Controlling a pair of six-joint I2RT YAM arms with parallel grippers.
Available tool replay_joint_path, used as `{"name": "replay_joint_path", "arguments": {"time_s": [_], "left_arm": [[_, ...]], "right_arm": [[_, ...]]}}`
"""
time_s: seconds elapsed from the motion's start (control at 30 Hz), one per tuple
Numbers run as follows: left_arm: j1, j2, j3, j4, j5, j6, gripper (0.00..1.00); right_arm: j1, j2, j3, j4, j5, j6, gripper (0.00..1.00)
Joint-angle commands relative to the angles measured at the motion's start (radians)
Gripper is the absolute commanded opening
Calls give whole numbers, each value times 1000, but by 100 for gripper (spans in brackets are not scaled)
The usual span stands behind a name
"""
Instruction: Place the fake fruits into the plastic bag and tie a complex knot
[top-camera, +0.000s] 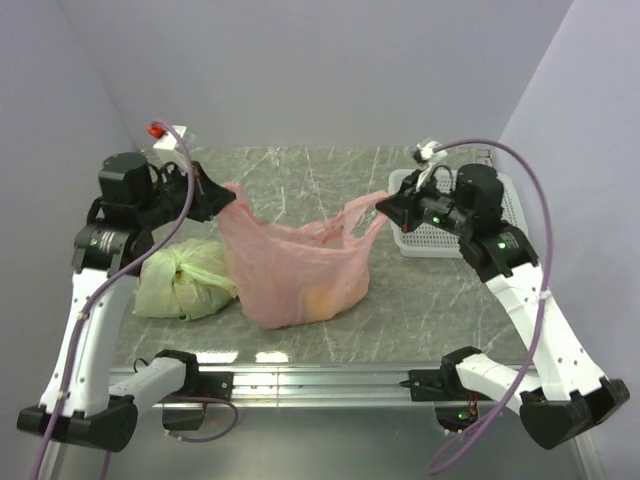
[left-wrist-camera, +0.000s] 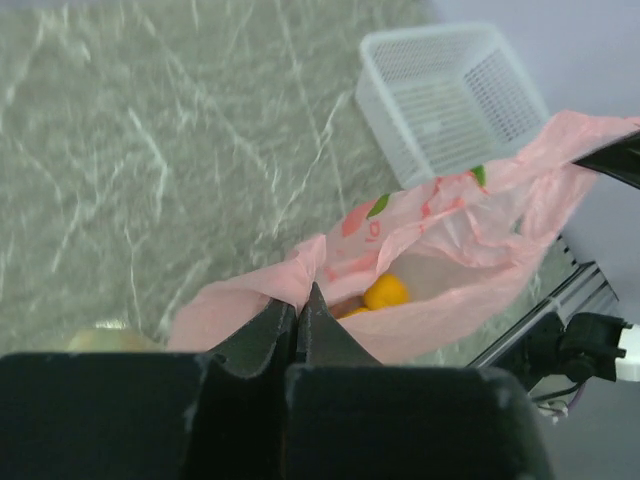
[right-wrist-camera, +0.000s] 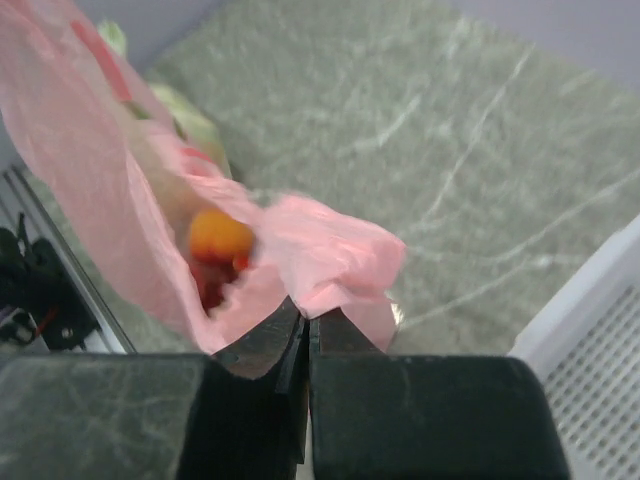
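Observation:
The salmon-pink plastic bag (top-camera: 295, 270) stands on the table's middle, its mouth stretched open between my two grippers. My left gripper (top-camera: 228, 193) is shut on the bag's left handle (left-wrist-camera: 290, 285). My right gripper (top-camera: 385, 203) is shut on the right handle (right-wrist-camera: 335, 260). Fake fruits lie inside: a yellow-orange one (left-wrist-camera: 385, 292) shows in the left wrist view, an orange one (right-wrist-camera: 220, 235) above a dark red one (right-wrist-camera: 210, 285) in the right wrist view. An orange glow shows through the bag wall (top-camera: 325, 300). No knot is visible on the pink bag.
A pale green plastic bag (top-camera: 185, 280), tied shut, lies left of the pink bag. A white mesh basket (top-camera: 500, 215) stands at the right, also seen in the left wrist view (left-wrist-camera: 445, 100). A metal rail (top-camera: 320, 380) runs along the near edge.

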Motion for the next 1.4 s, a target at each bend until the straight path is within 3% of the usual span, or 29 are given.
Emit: {"name": "replay_joint_path", "arguments": {"time_s": [0.0,0.2,0.33,0.5,0.6,0.67,0.7,0.83,0.93,1.13,1.37], "left_arm": [[24,29,-8,-13,30,60,0],[46,54,75,10,185,106,0],[46,61,64,21,201,108,0],[49,73,89,20,169,136,0],[50,70,98,21,205,171,16],[52,73,126,9,300,243,46],[52,73,132,21,314,252,70],[49,95,156,61,345,327,90],[5,164,248,32,333,385,94],[-196,427,519,-149,276,527,96],[-374,636,569,-263,253,585,98]], "right_arm": [[32,-28,-12,62,57,8,0],[32,-50,48,82,88,78,0],[32,-45,65,94,25,115,6],[33,-34,98,96,36,109,0],[32,-37,57,109,25,105,0],[35,-46,20,117,27,100,0],[32,-48,13,119,27,95,0],[32,-53,-6,120,40,79,0],[33,-51,-3,123,42,77,0],[35,-54,-6,114,59,71,0],[33,-70,-23,120,117,91,0]]}}
